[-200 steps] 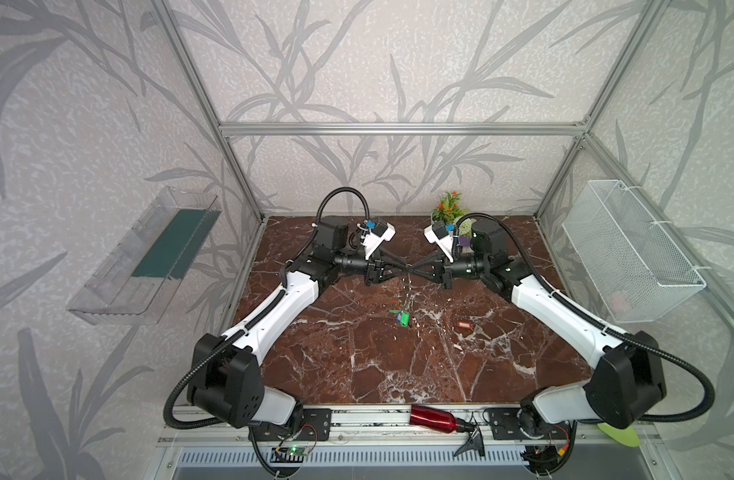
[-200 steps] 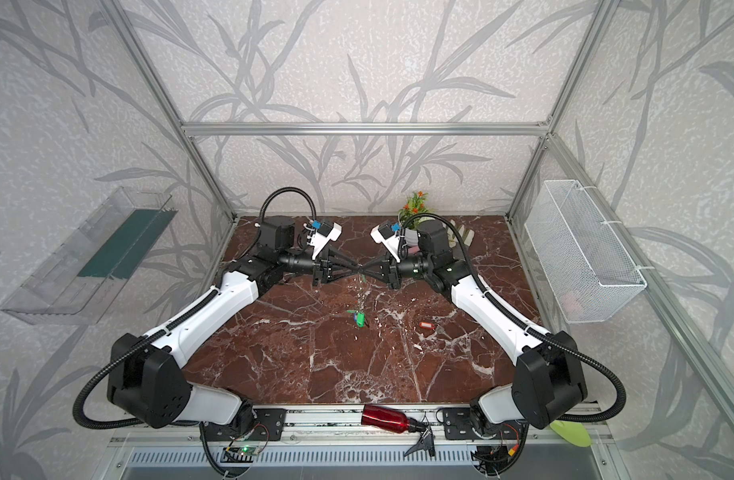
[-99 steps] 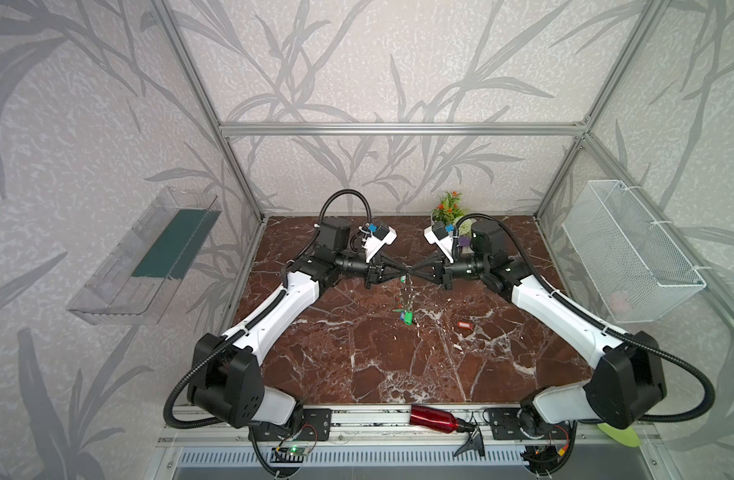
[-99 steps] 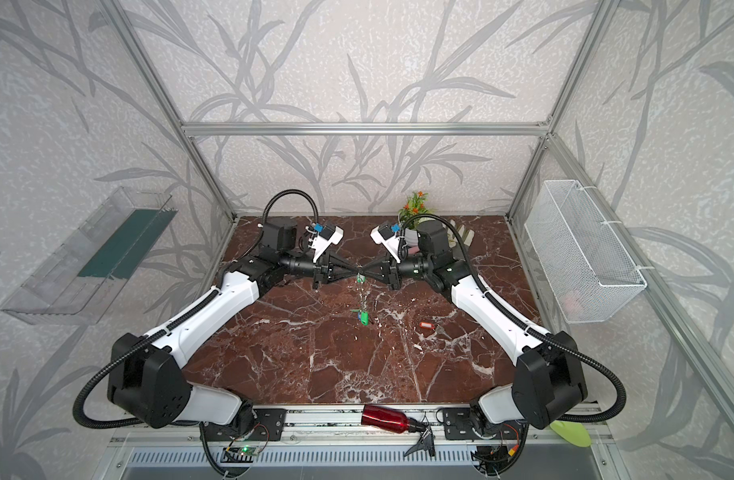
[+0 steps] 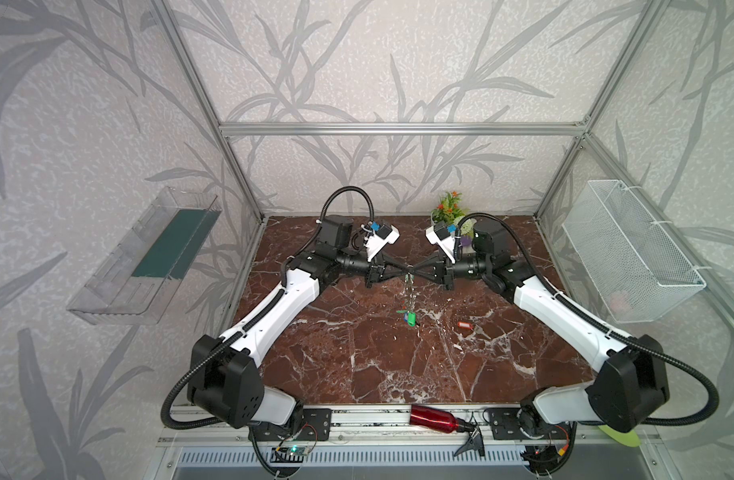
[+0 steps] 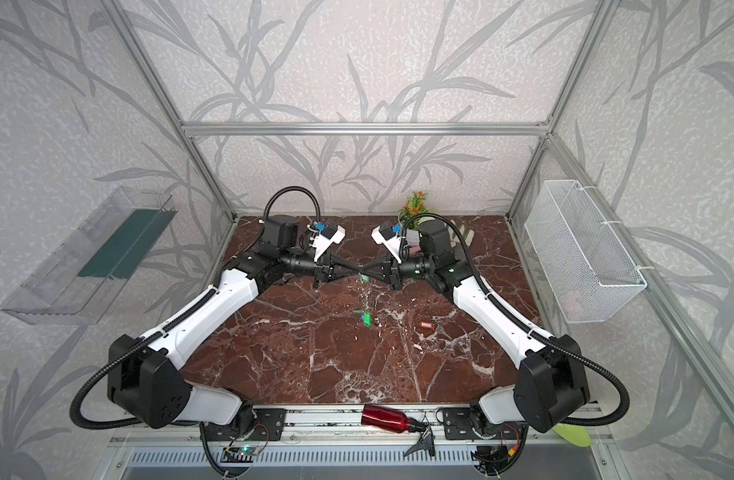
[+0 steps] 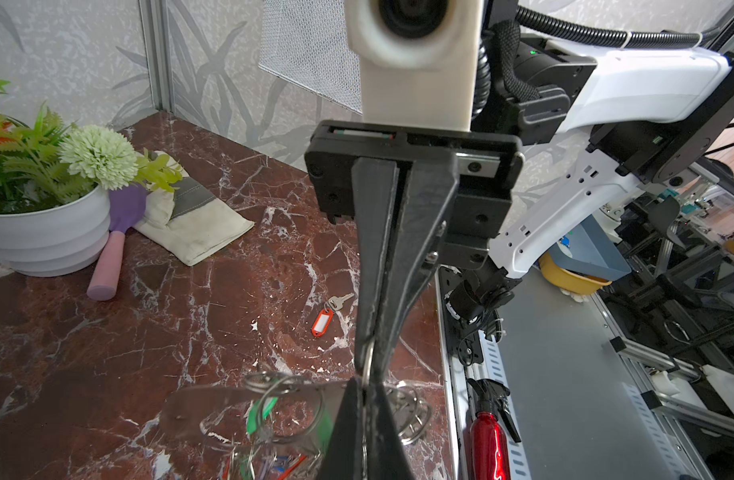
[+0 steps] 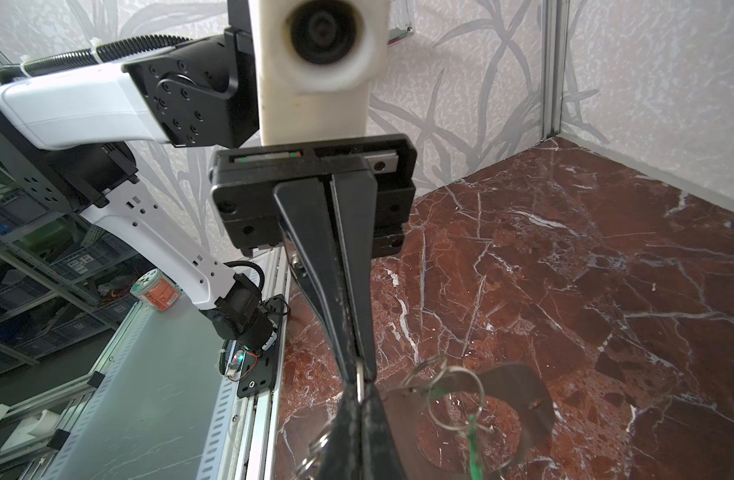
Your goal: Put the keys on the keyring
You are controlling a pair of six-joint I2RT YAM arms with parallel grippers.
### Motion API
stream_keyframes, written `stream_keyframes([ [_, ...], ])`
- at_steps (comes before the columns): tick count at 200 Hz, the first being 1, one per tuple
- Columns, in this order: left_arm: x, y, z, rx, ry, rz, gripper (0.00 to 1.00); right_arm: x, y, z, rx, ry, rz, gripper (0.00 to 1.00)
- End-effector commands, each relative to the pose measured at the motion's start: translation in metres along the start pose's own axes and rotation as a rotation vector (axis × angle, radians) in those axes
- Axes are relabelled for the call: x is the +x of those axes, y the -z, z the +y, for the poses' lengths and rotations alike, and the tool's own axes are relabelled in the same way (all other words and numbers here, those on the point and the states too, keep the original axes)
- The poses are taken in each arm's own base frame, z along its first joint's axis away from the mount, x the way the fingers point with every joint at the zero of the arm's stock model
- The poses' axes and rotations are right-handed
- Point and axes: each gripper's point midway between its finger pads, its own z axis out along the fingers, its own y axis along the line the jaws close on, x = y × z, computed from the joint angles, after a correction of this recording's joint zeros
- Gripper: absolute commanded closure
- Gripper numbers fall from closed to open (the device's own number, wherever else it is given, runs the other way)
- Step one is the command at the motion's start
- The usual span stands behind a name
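My left gripper [image 5: 402, 272] and right gripper [image 5: 416, 272] meet tip to tip above the middle of the table in both top views. Both are shut on one silver split ring at the edge of the keyring [image 7: 199, 409]. The grey plate hangs down from that ring [image 5: 407, 293], with green and blue tags [image 5: 409, 318] at its lower end. In the right wrist view the plate [image 8: 519, 386] and its oval cut-out show beside my right gripper [image 8: 359, 392]. The loose red-orange key [image 5: 464, 323] lies on the marble to the right, also in the left wrist view [image 7: 323, 322].
At the back right stands a white plant pot [image 7: 45, 237], with a purple brush [image 7: 107, 266] and a folded glove [image 7: 195, 224] beside it. A red spray bottle [image 5: 434, 415] lies on the front rail. A wire basket [image 5: 631, 253] hangs on the right wall and a clear shelf [image 5: 149, 257] on the left.
The left gripper's fingers have closed onto the ring. The two gripper tips met half a second ago and still meet now, with the keyring hanging below them.
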Motion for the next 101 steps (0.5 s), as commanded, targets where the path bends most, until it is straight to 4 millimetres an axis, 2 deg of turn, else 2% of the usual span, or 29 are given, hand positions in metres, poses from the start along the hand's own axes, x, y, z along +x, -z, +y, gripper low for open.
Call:
stream_keyframes([
  [1, 0.000, 0.005, -0.011, -0.021, -0.102, 0.054, 1.00, -0.022, 0.011, 0.020, 0.000, 0.085, -0.051, 0.84],
  [53, 0.009, 0.006, -0.018, -0.069, -0.184, 0.218, 1.00, -0.025, 0.039, 0.016, 0.094, 0.072, -0.130, 0.60],
  [101, 0.016, 0.003, -0.025, -0.073, -0.242, 0.348, 1.00, -0.015, 0.033, 0.019, 0.076, 0.063, -0.103, 0.53],
])
